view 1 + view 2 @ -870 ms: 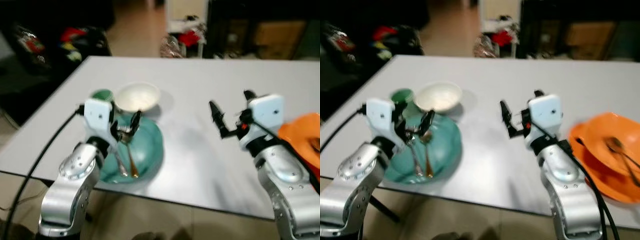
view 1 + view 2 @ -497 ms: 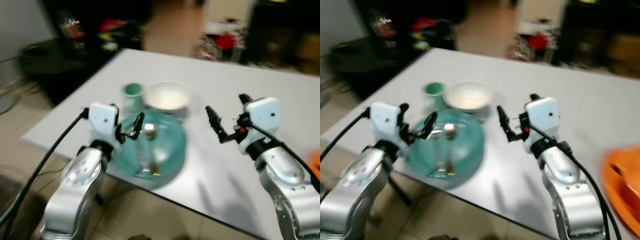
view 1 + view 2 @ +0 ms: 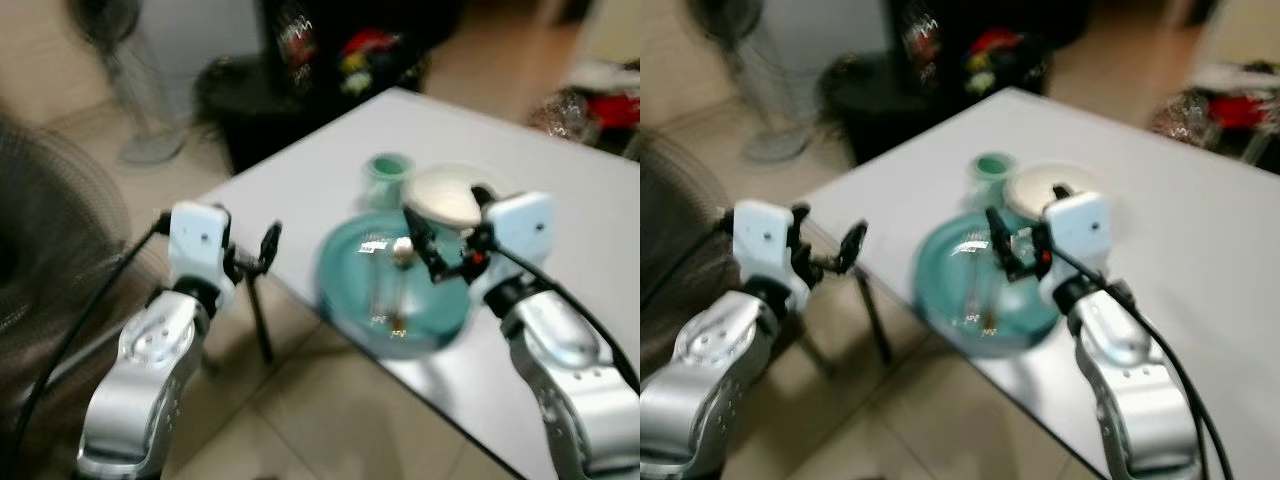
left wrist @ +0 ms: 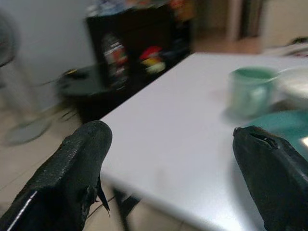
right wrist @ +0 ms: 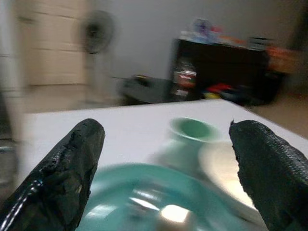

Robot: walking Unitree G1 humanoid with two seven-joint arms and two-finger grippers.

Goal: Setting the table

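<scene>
At the left of the head view, our left gripper (image 3: 252, 258) hangs spread and empty off the table (image 3: 520, 150) corner, above the floor. At centre, the teal plate (image 3: 350, 290) carries cutlery (image 3: 385, 300), with the green cup (image 3: 387, 178) and white bowl (image 3: 445, 198) behind, grouped as one setting. Our right gripper (image 3: 440, 262) hovers over the plate, spread, holding nothing. Compared with earlier, the view has swung left; the orange plate has left frame.

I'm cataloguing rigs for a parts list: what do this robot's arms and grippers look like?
Both arms are silver, rounded metal segments with a white boxy wrist module. The left gripper and right gripper each have two long black fingers. A black cable runs along each arm; a red spot shows at the right wrist.
</scene>
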